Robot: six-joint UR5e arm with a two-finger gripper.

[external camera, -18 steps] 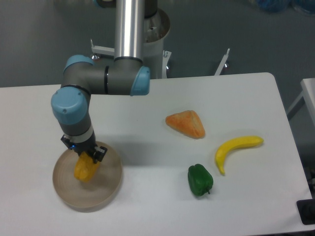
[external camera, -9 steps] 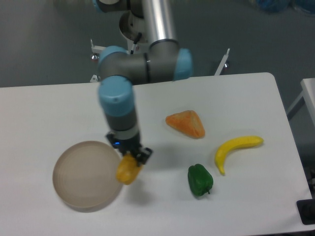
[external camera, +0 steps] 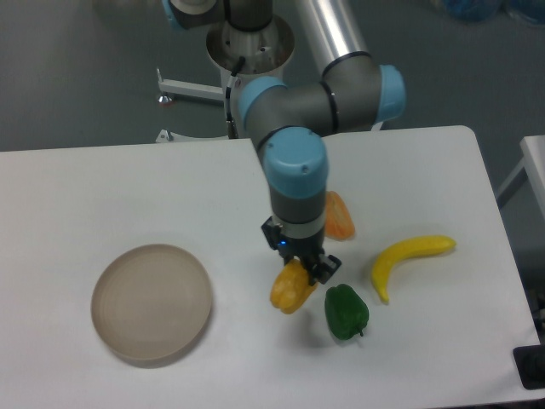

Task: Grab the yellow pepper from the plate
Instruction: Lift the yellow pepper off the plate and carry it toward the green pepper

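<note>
One yellow pepper (external camera: 291, 288) pinched at its top by the gripper (external camera: 305, 266), hanging beside the green pepper (external camera: 346, 312), well clear of the plate (external camera: 115, 332); likely light, smooth-skinned, slip-prone, best gripped across its blocky shoulders.
</note>
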